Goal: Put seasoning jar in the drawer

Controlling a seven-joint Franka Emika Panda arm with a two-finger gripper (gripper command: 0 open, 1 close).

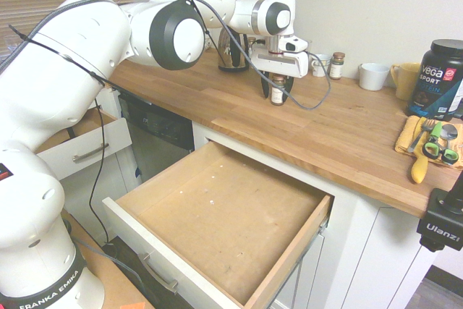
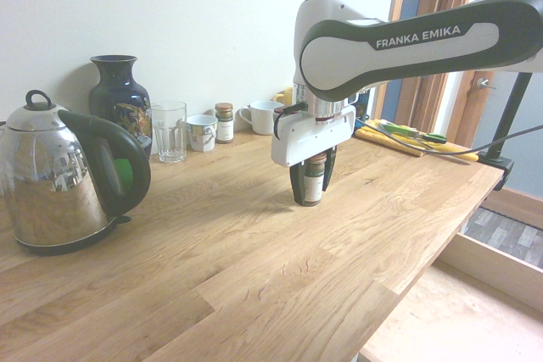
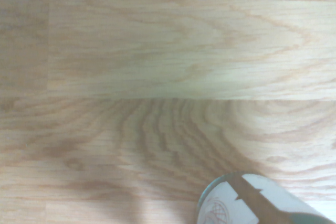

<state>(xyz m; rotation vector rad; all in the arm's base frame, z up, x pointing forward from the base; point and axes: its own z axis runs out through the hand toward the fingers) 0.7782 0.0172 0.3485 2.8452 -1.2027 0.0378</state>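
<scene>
- The counter carried everything, and it serves here as the landmark for placing the rest.
- The drawer stood pulled fully out below the counter's front edge, its bare wooden bottom exposed; judging by the task, it was left open so the jar could be lowered straight in.
- The kettle sat at the counter's far end, well apart from the work, so it seemed unlikely to obstruct a lift.
- The claw hung low over the middle of the counter, its fingers down either side of the jar and close against it; whether they were actually pressing it could not be told.
- The seasoning jar stood upright on the counter between those fingers, seemingly not yet lifted, back from the edge above the drawer.
</scene>
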